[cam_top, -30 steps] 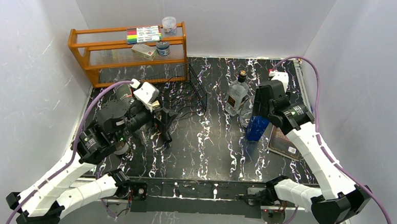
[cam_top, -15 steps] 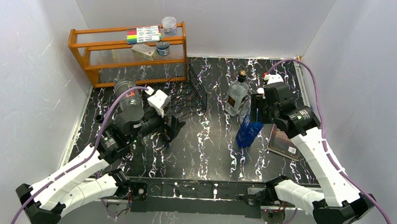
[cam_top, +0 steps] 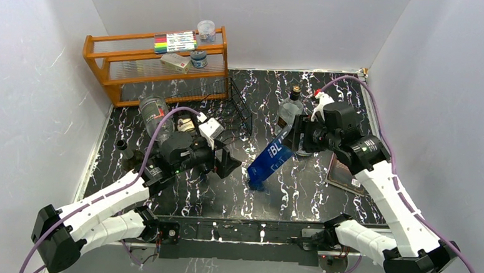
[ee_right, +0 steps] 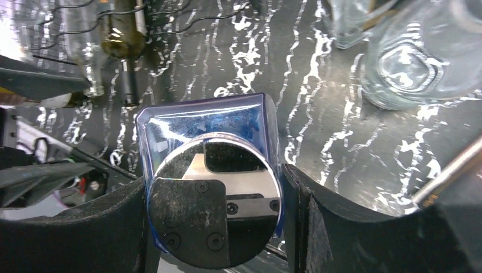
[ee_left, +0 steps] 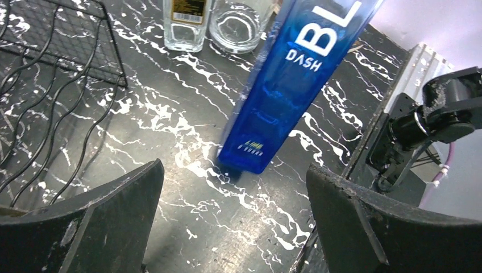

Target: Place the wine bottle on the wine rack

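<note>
My right gripper [cam_top: 299, 136] is shut on the top of a tall blue bottle [cam_top: 271, 158] marked "BL DASH". The bottle leans down and left, with its base low over the table's middle. In the right wrist view the fingers [ee_right: 318, 227] clamp its top [ee_right: 207, 128] on both sides. My left gripper [cam_top: 227, 164] is open and empty, and points at the bottle's base [ee_left: 250, 153] from the left. The black wire wine rack [cam_top: 240, 108] stands behind and left, and its wavy cradles show in the left wrist view [ee_left: 57, 74]. A clear bottle [cam_top: 154, 111] lies at its left end.
An orange wooden shelf [cam_top: 155, 66] with markers and small jars stands at the back left. A clear glass bottle with a dark stopper [cam_top: 289, 113] and a glass jar [ee_left: 236, 25] stand behind the blue bottle. A dark flat box [cam_top: 345, 174] lies at the right.
My right gripper has tipped the blue bottle over and swung its base left toward the table's middle. My left gripper has moved right, away from the rack and toward the bottle.
</note>
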`<state>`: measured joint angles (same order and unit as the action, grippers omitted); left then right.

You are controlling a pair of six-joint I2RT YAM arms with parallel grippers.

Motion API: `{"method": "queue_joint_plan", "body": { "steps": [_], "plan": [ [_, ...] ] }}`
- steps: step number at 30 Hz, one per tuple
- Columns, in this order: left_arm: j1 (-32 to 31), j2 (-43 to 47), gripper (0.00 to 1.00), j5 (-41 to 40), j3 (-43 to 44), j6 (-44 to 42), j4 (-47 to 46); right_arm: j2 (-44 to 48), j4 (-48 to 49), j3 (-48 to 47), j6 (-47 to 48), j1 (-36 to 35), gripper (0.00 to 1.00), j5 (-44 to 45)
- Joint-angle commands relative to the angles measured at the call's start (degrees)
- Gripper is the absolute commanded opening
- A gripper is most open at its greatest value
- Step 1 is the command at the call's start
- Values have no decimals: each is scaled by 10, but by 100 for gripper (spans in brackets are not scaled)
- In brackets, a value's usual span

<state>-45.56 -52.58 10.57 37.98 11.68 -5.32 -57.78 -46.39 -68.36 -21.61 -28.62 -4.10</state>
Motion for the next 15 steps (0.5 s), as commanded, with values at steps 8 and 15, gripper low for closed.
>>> {"method": "queue_joint_plan", "body": {
  "steps": [8,15],
  "plan": [
    [-1,-1,96,94,-21,-34,-88,34,222,53,-119,0,28,-159],
    [-1,-6,96,148,-46,-37,-116,36,254,70,-142,0,27,-193]
  ]
}}
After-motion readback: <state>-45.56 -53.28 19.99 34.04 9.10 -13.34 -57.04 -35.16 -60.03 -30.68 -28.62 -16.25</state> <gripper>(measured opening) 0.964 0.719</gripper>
